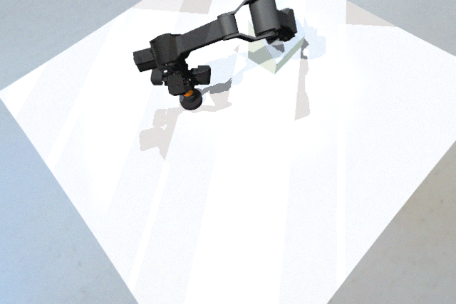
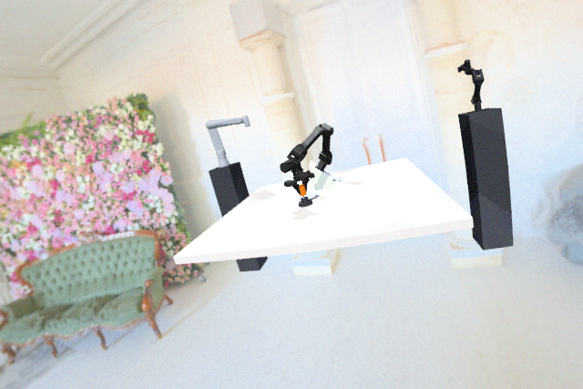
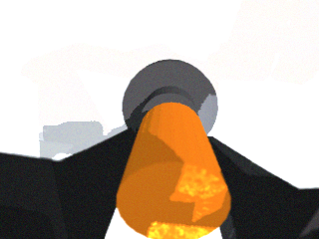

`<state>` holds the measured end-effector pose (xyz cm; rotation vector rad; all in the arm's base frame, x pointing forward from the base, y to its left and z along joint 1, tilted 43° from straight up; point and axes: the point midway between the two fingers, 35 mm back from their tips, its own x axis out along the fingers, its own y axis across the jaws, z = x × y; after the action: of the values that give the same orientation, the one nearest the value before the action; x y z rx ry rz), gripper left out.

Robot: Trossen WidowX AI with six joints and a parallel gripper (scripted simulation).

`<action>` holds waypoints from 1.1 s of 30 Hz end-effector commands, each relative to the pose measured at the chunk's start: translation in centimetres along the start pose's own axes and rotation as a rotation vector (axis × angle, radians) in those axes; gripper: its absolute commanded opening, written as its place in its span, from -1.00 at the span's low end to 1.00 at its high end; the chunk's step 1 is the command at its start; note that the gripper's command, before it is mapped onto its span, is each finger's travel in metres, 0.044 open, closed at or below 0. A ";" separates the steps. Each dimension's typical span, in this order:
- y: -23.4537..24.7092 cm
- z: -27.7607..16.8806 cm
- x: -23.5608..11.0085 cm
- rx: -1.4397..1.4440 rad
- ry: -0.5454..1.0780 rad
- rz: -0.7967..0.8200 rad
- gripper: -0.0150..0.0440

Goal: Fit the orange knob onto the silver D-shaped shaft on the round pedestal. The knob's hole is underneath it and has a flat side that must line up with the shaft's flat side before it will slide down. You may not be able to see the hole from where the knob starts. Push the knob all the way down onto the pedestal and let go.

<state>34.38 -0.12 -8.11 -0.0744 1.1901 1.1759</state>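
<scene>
My gripper (image 1: 187,91) (image 2: 301,186) (image 3: 170,138) is shut on the orange knob (image 1: 188,92) (image 2: 301,189) (image 3: 173,174). I hold the knob upright, right over the dark round pedestal (image 1: 191,102) (image 2: 304,202) (image 3: 169,82). In the wrist view the knob's lower end covers the middle of the pedestal, so the silver shaft is hidden. I cannot tell whether the knob's bottom touches the pedestal. In the exterior view a short gap of orange shows between the fingers and the pedestal.
The white table (image 1: 257,201) (image 2: 367,220) carries the arm's pale green base block (image 1: 263,61) (image 2: 322,180) behind the pedestal. Dark pillars with other robot arms stand off the table at the left (image 2: 230,187) and right (image 2: 485,178).
</scene>
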 end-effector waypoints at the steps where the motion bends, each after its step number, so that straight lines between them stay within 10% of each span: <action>1: -0.1 0.1 -0.2 0.266 -0.006 -0.007 -0.49; 33: -0.1 -0.4 -0.2 2.388 -0.012 0.002 -0.49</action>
<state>34.03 -0.29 -8.18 1.5114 1.8378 -0.5918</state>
